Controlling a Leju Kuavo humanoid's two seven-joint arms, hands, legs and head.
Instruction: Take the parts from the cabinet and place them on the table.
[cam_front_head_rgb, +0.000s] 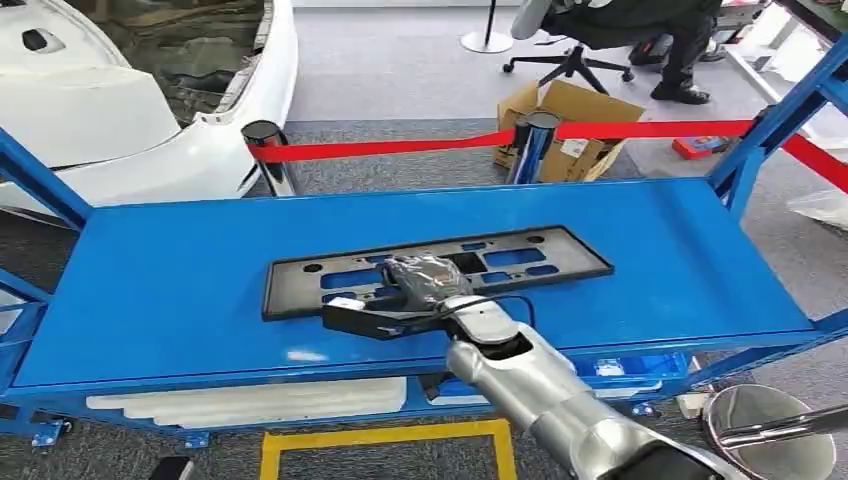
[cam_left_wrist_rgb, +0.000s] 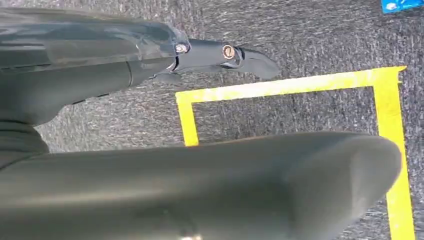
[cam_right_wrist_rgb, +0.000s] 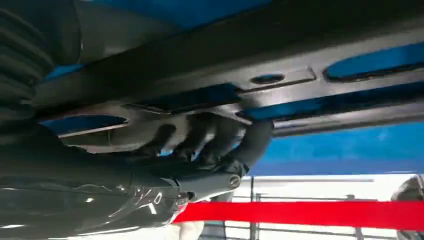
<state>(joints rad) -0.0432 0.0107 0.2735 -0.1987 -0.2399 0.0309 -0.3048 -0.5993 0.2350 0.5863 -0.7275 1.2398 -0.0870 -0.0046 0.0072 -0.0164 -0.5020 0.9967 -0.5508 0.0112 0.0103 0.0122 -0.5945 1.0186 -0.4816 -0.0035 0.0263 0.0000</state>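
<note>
On blue counter (cam_front_head_rgb: 180, 290), right hand (cam_front_head_rgb: 425, 280) grips black licence plate bracket (cam_front_head_rgb: 540, 255); left hand (cam_left_wrist_rgb: 220, 55) hangs over floor, grip state unclear.

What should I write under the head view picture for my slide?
Robot's right hand grips black plastic frame lying on blue shelf.

You see a black part (cam_front_head_rgb: 440, 268) on the blue desk (cam_front_head_rgb: 180, 290), a red barrier belt (cam_front_head_rgb: 400, 147), and yellow floor tape (cam_left_wrist_rgb: 290, 86).
</note>
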